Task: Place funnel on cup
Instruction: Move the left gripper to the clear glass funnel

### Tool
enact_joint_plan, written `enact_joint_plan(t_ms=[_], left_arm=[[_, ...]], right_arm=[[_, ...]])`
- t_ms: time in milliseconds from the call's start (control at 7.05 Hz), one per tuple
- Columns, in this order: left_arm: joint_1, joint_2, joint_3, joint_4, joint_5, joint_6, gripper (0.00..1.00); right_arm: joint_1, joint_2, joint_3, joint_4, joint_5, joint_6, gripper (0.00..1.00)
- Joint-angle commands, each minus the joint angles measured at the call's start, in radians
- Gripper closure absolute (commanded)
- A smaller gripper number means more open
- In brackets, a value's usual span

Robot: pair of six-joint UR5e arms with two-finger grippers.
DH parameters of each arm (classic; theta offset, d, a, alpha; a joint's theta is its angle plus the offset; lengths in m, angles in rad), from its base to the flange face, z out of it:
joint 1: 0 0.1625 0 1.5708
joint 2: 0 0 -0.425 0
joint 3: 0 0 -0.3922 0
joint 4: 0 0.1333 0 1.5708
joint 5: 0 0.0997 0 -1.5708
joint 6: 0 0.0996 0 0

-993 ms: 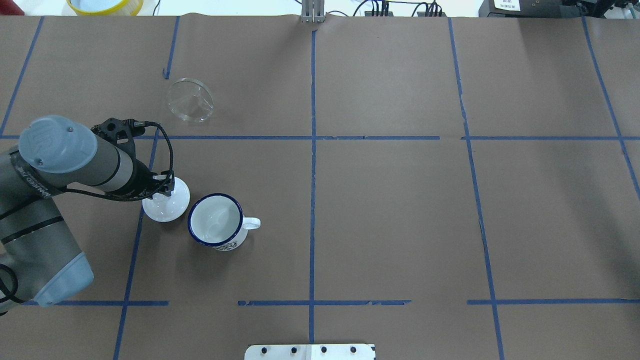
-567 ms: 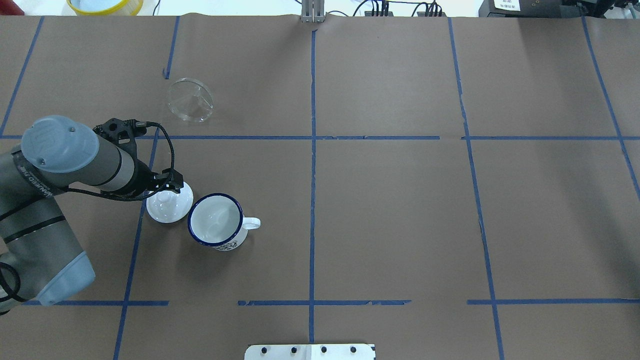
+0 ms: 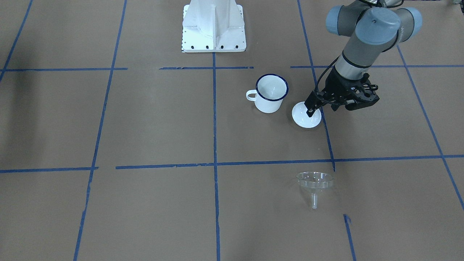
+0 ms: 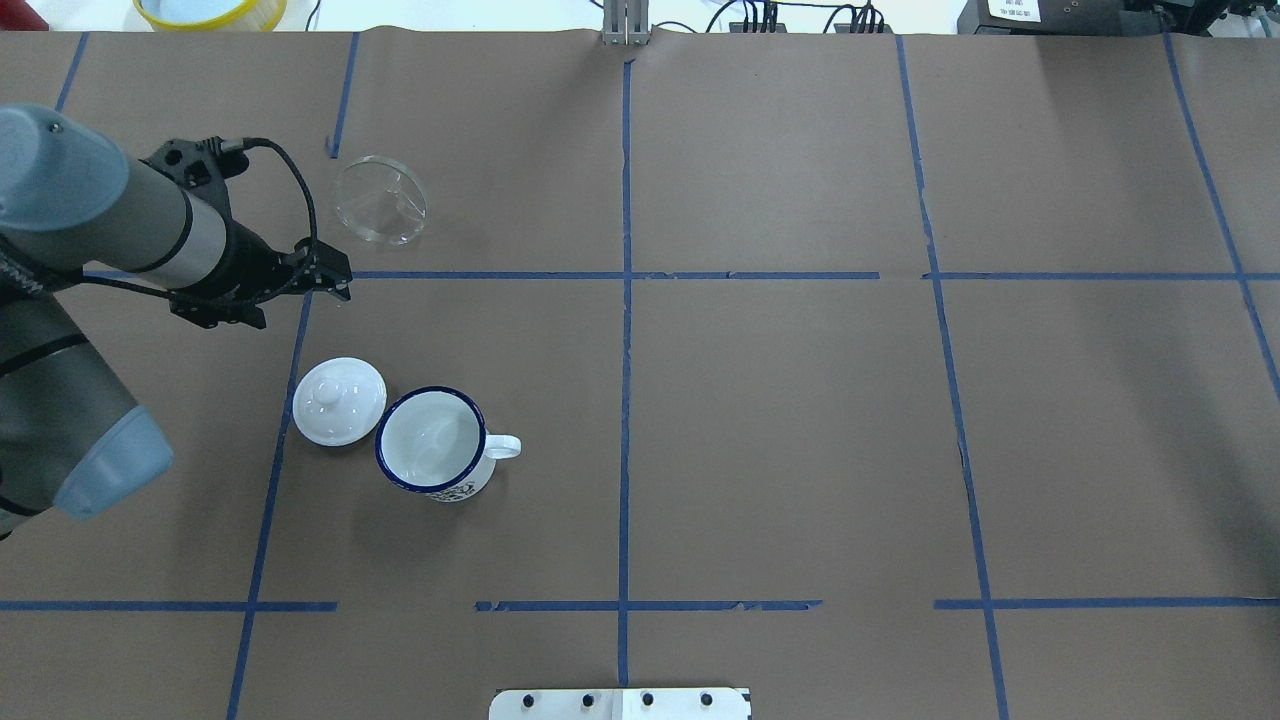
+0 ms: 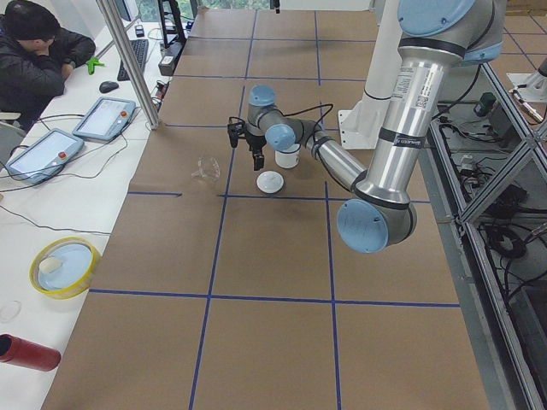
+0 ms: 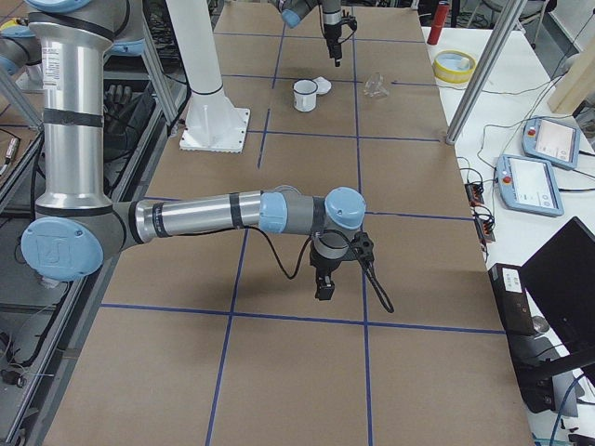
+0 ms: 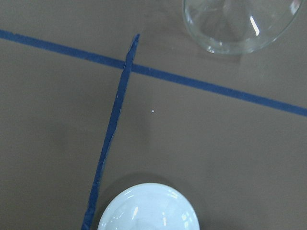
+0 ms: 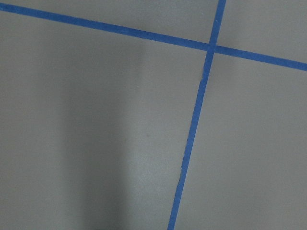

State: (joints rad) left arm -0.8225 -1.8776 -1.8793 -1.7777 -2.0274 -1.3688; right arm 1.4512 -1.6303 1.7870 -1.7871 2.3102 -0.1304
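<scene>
The clear funnel (image 4: 380, 200) lies tilted on the brown paper at the far left, and also shows in the front view (image 3: 314, 180) and at the top of the left wrist view (image 7: 237, 24). The white cup (image 4: 432, 440) with a dark blue rim stands upright and empty (image 3: 271, 93). My left gripper (image 4: 338, 283) hangs open and empty above the table, between the funnel and the cup (image 3: 311, 108). My right gripper (image 6: 323, 288) shows in the exterior right view, low over bare table far from both things. It is open.
A white knobbed lid (image 4: 339, 400) lies on the table close to the cup's left side (image 3: 306, 117) (image 7: 148, 211). The robot's white base (image 3: 214, 25) stands behind the cup. A yellow-rimmed dish (image 4: 210, 10) sits beyond the far edge. An operator (image 5: 34, 51) sits at the side bench.
My left gripper has let go of the white lid, which stays beside the cup. The gripper has risen and moved away from the lid toward the funnel.
</scene>
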Motion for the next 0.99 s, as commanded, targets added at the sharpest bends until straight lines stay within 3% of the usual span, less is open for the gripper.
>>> enact_joint_plan(t_ms=[0, 284, 567, 851], left_arm=[[-0.032, -0.133, 0.104, 0.005, 0.021, -0.286, 0.0], [-0.027, -0.253, 0.268, -0.037, 0.146, -0.517, 0.0], [-0.006, -0.271, 0.386, -0.187, 0.301, -0.698, 0.0], [0.008, -0.293, 0.474, -0.262, 0.357, -0.751, 0.0]], right_arm=[[0.0, 0.0, 0.0, 0.0, 0.0, 0.0, 0.0], [0.0, 0.0, 0.0, 0.0, 0.0, 0.0, 0.0], [0.0, 0.0, 0.0, 0.0, 0.0, 0.0, 0.0], [0.0, 0.0, 0.0, 0.0, 0.0, 0.0, 0.0]])
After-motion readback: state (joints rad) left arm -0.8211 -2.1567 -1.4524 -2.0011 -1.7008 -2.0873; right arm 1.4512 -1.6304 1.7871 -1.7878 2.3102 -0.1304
